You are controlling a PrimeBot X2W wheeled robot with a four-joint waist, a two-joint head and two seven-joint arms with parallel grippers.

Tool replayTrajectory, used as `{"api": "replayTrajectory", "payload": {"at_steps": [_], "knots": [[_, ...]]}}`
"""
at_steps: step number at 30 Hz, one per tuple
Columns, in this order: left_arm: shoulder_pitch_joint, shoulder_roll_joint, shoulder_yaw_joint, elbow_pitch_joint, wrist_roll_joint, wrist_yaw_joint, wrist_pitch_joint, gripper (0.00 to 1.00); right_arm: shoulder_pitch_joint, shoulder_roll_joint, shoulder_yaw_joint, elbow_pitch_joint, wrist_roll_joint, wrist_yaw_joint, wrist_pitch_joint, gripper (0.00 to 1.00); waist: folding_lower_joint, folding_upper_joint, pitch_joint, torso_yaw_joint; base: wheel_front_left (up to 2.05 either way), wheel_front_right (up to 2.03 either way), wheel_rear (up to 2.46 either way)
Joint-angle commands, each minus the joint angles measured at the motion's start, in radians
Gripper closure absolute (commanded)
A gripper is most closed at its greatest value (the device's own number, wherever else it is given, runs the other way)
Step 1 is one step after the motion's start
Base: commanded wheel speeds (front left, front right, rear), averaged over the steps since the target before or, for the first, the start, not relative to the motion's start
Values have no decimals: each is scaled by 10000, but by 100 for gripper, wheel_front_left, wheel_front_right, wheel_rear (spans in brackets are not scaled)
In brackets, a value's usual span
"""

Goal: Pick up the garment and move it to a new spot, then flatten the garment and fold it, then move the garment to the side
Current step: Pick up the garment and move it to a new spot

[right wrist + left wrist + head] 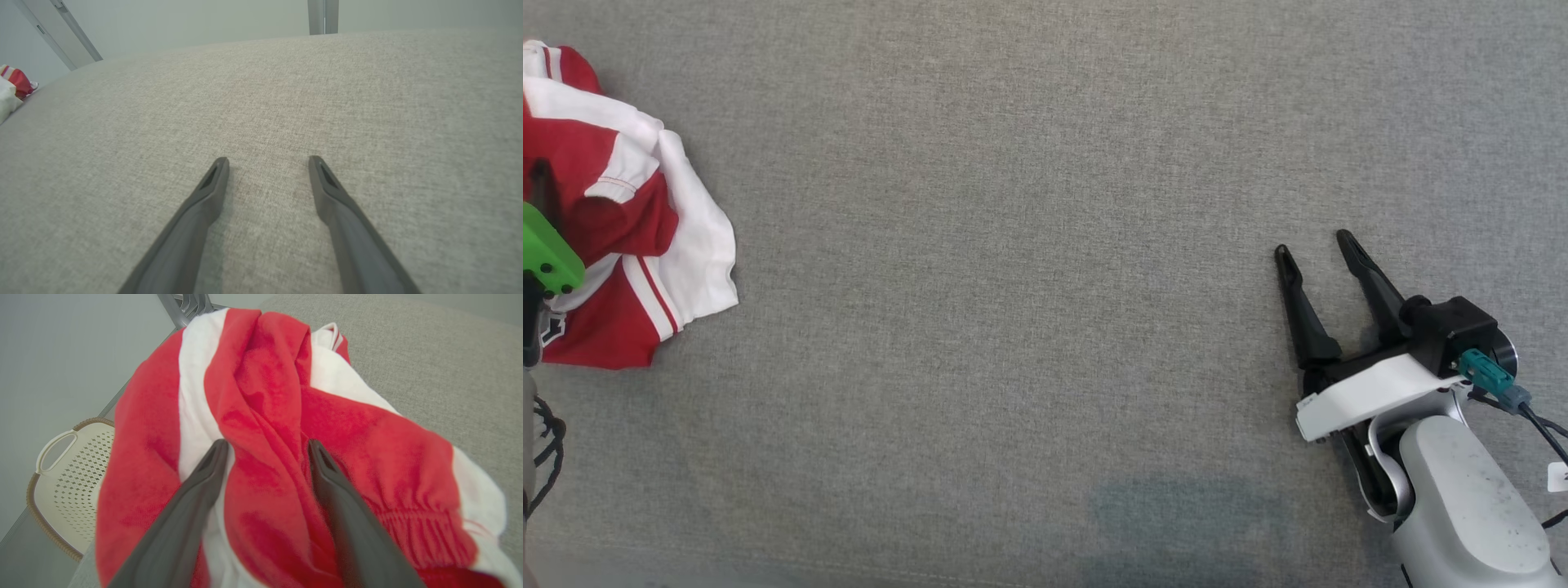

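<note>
Garment (347,428) lies crumpled, perhaps touching the spread left gripper (267,446).

Close on a bunched red and white garment (265,416), left gripper (267,447) spread wide.
Heaped on a grey cloth surface (429,355), with a red fold rising between the two dark fingers (204,477) and a gathered hem at lower right. Off the edge at lower left, a cream perforated basket (69,477) with a brown rim.

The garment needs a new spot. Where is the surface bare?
The grey surface lies bare from the garment's white edge across to the open right hand. Crowded at far left, where the open left hand is at the garment.
</note>
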Motion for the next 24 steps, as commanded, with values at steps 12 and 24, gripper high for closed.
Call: {"api": "replayTrajectory", "payload": {"at_steps": [12,24], "knots": [[-462,355,-530,310,596,293,-1707,100,741,288,56,905,249,-48,171,0,0,1,-1266,-119,0,0,0],[-1012,-314,-1390,-618,1083,-86,-2354,100,1221,809,12,1004,419,-46,103,0,0,1,-2891,-458,0,0,0]]}}
